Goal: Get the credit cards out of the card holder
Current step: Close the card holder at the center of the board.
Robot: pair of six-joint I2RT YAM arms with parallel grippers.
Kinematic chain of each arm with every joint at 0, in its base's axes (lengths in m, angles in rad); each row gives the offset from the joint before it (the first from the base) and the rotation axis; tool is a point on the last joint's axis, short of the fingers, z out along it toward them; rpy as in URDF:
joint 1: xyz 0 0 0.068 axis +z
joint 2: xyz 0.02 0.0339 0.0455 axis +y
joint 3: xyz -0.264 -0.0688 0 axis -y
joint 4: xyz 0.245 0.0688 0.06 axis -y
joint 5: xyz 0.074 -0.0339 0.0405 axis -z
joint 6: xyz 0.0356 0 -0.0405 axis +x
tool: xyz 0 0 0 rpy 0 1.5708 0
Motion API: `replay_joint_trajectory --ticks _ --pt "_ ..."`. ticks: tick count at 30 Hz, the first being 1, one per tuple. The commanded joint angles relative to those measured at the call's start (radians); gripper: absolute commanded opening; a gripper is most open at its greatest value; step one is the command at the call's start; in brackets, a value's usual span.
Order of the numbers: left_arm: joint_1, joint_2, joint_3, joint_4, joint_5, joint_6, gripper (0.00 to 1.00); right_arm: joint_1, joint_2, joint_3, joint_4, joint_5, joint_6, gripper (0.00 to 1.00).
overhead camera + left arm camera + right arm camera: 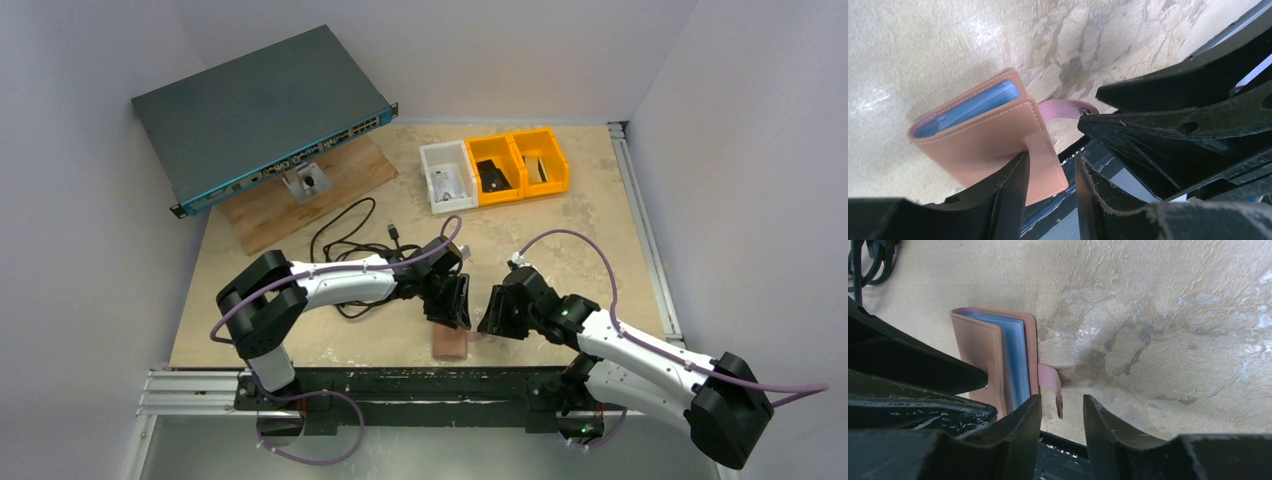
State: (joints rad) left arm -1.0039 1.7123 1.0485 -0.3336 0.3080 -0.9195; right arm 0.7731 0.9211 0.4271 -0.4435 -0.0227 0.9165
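Observation:
The reddish-brown card holder (450, 343) lies at the table's near edge, folded almost shut, with its pink snap tab (1063, 109) loose. The credit cards are hidden; only bluish clear pocket edges (1015, 357) show between the covers. My left gripper (452, 305) is open just above the holder, and the holder's corner (1048, 165) shows between its fingers (1052, 159). My right gripper (492, 318) is open beside the holder's right side. In the right wrist view the tab (1050, 385) hangs between its fingers (1062, 399). I cannot tell if either gripper touches the holder.
A black cable (350, 240) lies behind the left arm. A wooden board (300, 195) under a tilted network switch (262, 110) stands at the back left. A white bin (447, 176) and two orange bins (520, 165) stand at the back. A metal rail (400, 380) runs just below the holder.

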Motion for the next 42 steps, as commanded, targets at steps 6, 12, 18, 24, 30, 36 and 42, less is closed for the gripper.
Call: replay_joint_trajectory --ticks 6,12,18,24,30,36,42 --pt "0.020 0.052 0.009 0.053 -0.005 0.022 0.27 -0.002 0.022 -0.003 0.096 -0.043 0.028 0.24" --pt "0.030 0.075 -0.005 0.065 -0.020 0.020 0.08 -0.002 0.090 0.024 0.146 -0.057 -0.005 0.08" --pt "0.030 0.088 0.004 0.034 -0.058 0.031 0.00 -0.002 0.133 0.064 0.177 -0.070 -0.011 0.02" --pt "0.030 0.121 0.016 0.010 -0.068 0.034 0.00 -0.001 0.191 0.077 0.257 -0.127 -0.004 0.00" --pt "0.035 0.118 0.017 0.007 -0.072 0.048 0.00 0.000 0.259 0.068 0.324 -0.158 0.000 0.00" --pt "0.036 0.101 0.021 0.009 -0.072 0.064 0.00 0.000 0.315 0.041 0.393 -0.173 0.026 0.01" --pt "0.036 0.044 0.026 -0.015 -0.100 0.088 0.00 -0.001 0.354 0.017 0.428 -0.165 0.044 0.05"
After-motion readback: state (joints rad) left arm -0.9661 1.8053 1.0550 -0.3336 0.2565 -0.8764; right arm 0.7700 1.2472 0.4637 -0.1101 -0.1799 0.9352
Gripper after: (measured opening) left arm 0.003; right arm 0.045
